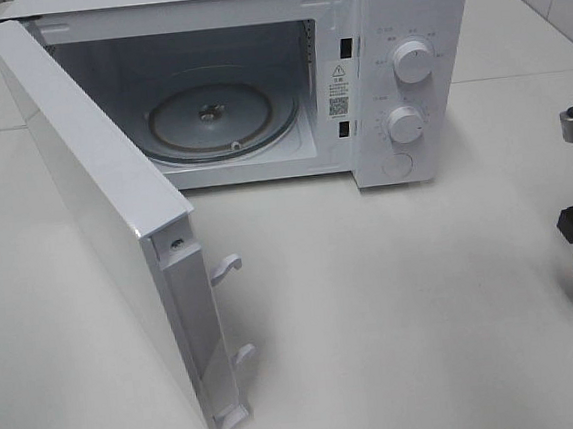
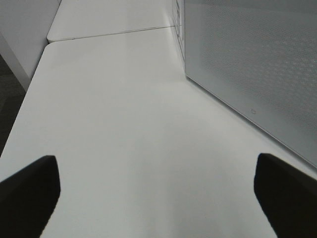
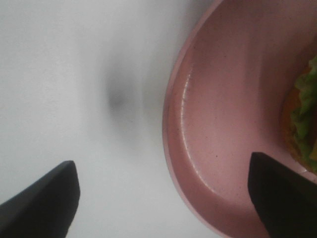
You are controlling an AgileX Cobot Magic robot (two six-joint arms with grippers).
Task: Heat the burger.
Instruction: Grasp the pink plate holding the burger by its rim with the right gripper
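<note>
Right pincer (image 3: 161,201): spread wide, nothing gripped; rim of pink plate (image 3: 223,129) seen between its fingers.
Burger (image 3: 302,119): set on the plate, just beside one finger.
Left pincer (image 2: 158,196): spread wide, empty, beside microwave door (image 2: 252,59).

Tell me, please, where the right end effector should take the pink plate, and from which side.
Grip the raised rim of the pink plate on its bare side, away from the burger. The rim curves up from the table, so one finger can go inside and one outside. The right end effector, open, probably does best coming from above that edge.
</note>
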